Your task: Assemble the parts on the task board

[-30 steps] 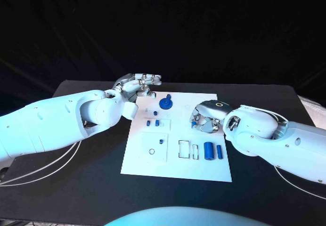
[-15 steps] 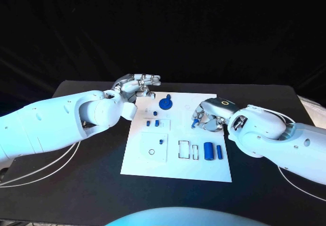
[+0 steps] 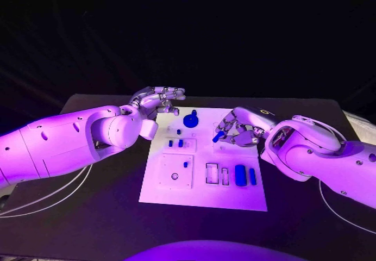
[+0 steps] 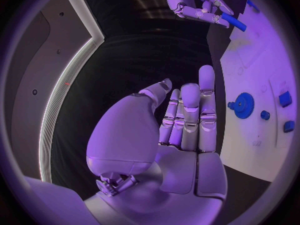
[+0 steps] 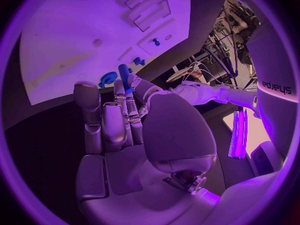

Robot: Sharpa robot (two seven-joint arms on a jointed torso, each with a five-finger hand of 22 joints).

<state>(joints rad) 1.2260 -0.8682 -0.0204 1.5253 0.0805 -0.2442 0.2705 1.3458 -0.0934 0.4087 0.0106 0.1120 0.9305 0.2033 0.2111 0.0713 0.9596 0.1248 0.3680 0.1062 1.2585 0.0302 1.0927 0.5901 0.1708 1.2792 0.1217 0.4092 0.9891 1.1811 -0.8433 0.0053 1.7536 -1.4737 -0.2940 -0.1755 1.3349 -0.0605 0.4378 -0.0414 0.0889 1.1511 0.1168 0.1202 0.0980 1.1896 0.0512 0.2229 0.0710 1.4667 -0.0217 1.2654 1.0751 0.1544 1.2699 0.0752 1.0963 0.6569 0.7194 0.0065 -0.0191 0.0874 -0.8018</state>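
Head view: blue peg lifted over the task board

Head view, left to right: the left robot hand (image 3: 161,99) hovers at the far left corner of the white task board (image 3: 200,198), fingers loosely curled, holding nothing. A blue gear (image 3: 190,122) stands on the board. Above the board's right side, the right robot hand (image 3: 237,130) pinches a small blue peg (image 3: 218,137). It looks light, rigid and smooth, probably slippery; gripping mid-shaft seems safest.

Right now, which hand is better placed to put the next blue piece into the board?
The right hand: it holds a blue peg above the white board. The left hand holds nothing, at the board's far left corner.
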